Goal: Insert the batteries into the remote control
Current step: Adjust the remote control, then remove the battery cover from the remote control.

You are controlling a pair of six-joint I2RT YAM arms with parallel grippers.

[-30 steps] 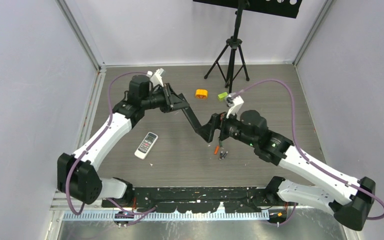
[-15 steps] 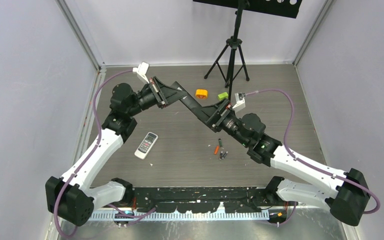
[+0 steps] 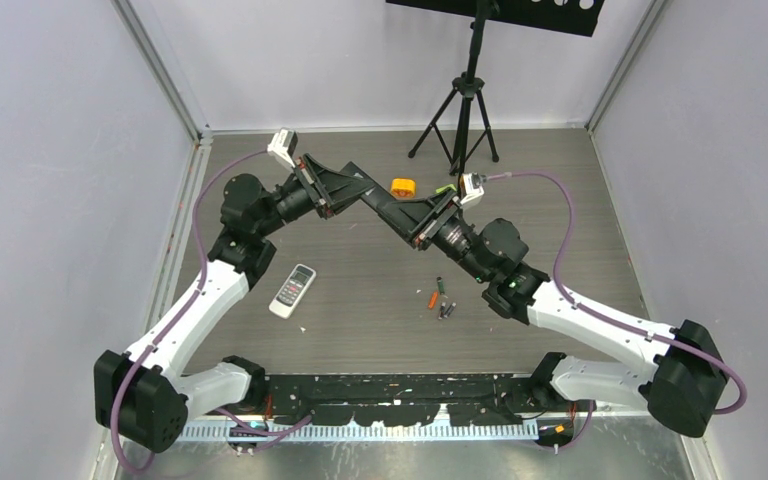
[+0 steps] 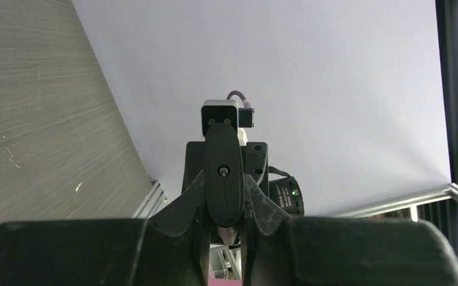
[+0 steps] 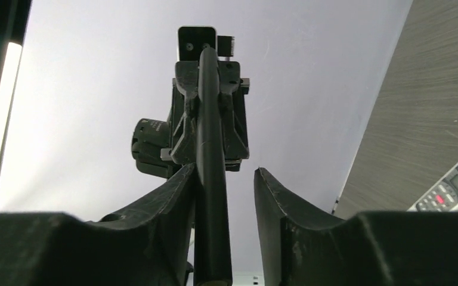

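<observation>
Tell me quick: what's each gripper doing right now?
Left gripper: closed on the black remote.
Right gripper: open, jaws either side of the same remote, a gap on one side.

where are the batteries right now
In the top view the batteries lie loose on the table, right of the white remote, near the right arm.

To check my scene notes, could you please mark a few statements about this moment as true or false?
1. The left gripper is shut on the long black object. True.
2. The white remote is held in the air. False: it lies on the table, with no gripper touching it.
3. The batteries lie loose on the table. True.
4. The right gripper clamps the black object from both sides. False: a gap shows beside one finger.
</observation>
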